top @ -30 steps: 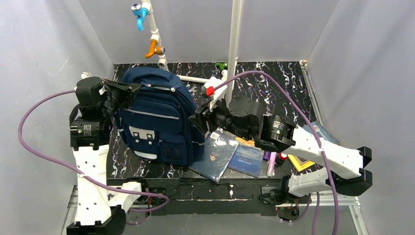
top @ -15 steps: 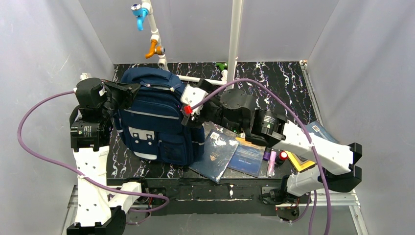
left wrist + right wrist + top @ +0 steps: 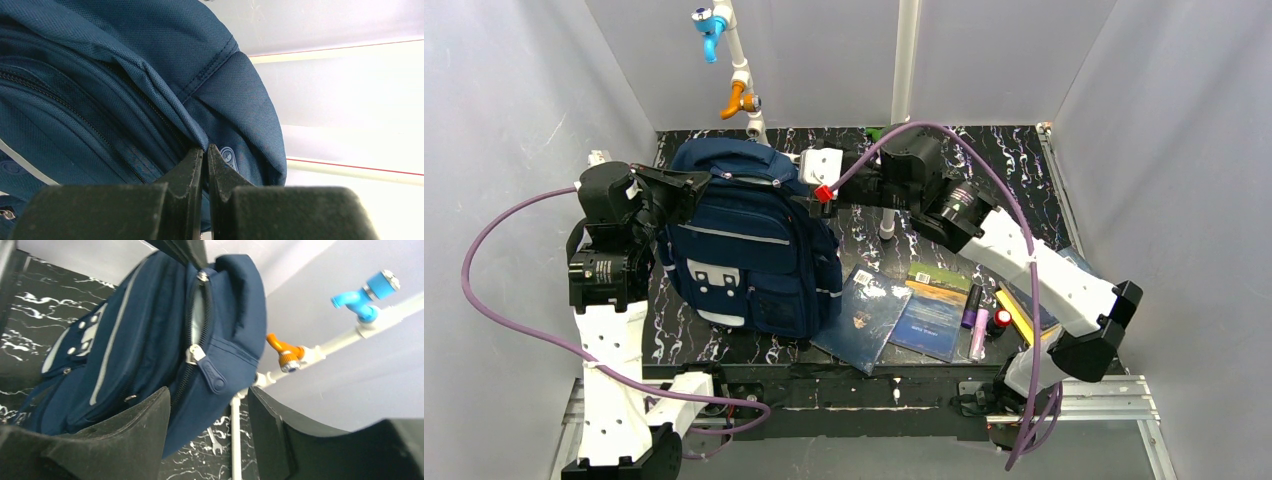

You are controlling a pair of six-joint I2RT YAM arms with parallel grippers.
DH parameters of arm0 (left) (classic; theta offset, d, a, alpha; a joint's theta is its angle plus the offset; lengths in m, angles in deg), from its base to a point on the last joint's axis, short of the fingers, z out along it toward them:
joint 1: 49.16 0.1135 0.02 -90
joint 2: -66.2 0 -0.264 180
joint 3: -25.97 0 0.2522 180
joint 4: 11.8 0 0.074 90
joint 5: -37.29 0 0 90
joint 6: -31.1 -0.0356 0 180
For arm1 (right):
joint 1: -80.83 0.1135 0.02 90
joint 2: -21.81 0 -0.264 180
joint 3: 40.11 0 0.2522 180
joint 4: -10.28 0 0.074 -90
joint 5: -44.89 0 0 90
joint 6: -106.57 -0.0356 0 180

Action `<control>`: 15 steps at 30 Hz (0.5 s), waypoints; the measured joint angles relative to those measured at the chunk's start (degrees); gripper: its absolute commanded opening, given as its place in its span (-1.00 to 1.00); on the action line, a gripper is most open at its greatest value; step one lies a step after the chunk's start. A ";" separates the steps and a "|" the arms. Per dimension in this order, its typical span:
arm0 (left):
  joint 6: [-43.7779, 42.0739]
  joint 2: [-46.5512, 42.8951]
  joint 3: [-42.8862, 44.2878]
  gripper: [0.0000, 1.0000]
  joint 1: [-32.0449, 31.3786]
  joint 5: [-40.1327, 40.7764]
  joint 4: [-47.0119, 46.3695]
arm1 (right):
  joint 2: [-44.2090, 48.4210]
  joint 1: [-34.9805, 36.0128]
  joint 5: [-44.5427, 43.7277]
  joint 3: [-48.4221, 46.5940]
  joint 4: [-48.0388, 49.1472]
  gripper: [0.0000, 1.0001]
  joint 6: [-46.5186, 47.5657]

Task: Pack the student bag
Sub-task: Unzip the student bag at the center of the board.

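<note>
The student bag point(image 3: 749, 250) stands upright on the left half of the table, navy with thin grey stripes. My left gripper point(image 3: 696, 186) is shut on a fold of fabric at the bag's upper left edge; in the left wrist view the fingertips point(image 3: 198, 155) pinch the cloth beside a zip seam of the bag point(image 3: 125, 75). My right gripper point(image 3: 812, 198) hovers open at the bag's upper right shoulder. Seen from the right wrist, the right gripper point(image 3: 209, 392) has its jaws apart, just short of the bag point(image 3: 150, 340). The main zip shows a metal pull point(image 3: 194, 354) and gapes slightly above it.
Two dark blue books point(image 3: 864, 315) point(image 3: 932, 315) lie right of the bag, with markers point(image 3: 977, 320) and a yellow item point(image 3: 1019, 315) beside them. White pipes carry an orange valve point(image 3: 739, 100) and a blue valve point(image 3: 709, 20) behind the bag. A small wrench point(image 3: 212, 440) lies near the pipe.
My right arm has swung from over the books back and left to the bag's upper right shoulder. The left gripper keeps its hold and has not moved.
</note>
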 measured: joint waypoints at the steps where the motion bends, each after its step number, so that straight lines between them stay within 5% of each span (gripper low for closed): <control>1: 0.00 0.00 0.00 -1.00 0.02 -0.07 0.00 | -0.28 0.11 1.49 -0.02 0.02 0.35 -0.04; 12: 0.00 0.00 0.00 -1.00 0.02 -0.48 -0.02 | -2.75 0.09 6.67 -0.57 2.69 0.38 -1.09; 15: 0.00 0.00 0.00 -1.00 0.02 -0.48 -0.02 | -3.78 -0.02 6.93 -1.44 2.86 0.25 -1.09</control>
